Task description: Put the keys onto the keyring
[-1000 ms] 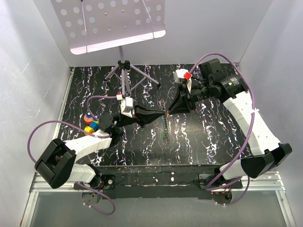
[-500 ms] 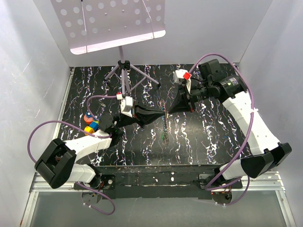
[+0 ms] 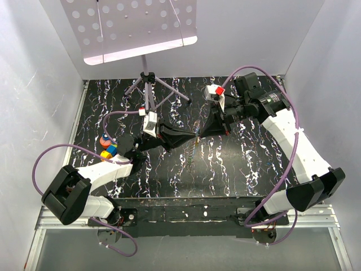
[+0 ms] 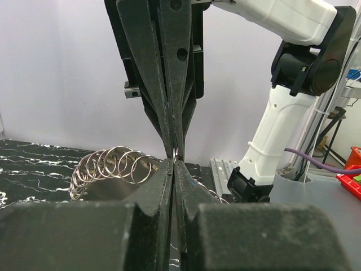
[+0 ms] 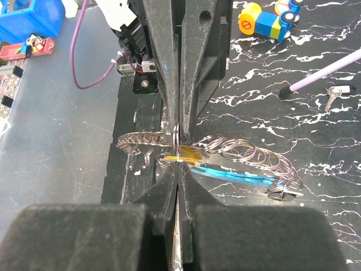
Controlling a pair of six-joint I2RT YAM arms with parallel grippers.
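Left fingers (image 4: 153,189): closed tight, tips pinching the ring chain (image 4: 113,165). Right fingers (image 5: 161,197): also closed tight, tips on the same chain. They meet the left tips point to point, with one ring standing upright between them.

Top view: both arms reach in over the middle of the surface (image 3: 237,169). The tips touch there, raised off it. Chain sags in loops to either side of the pinch.

Yellow key (image 5: 185,154) sits right at the pinch, just beside the right tips. Blue key (image 5: 231,175) lies next to it, running out along the loops on the right of the right wrist view. Cannot tell whether either key is threaded on a ring or only caught among the loops.

Silver key (image 5: 333,96) lies well apart on the surface, near a stand leg (image 5: 321,72). Toy blocks (image 3: 107,149) sit at the left edge by the left arm. Stand (image 3: 148,84) is at the back.
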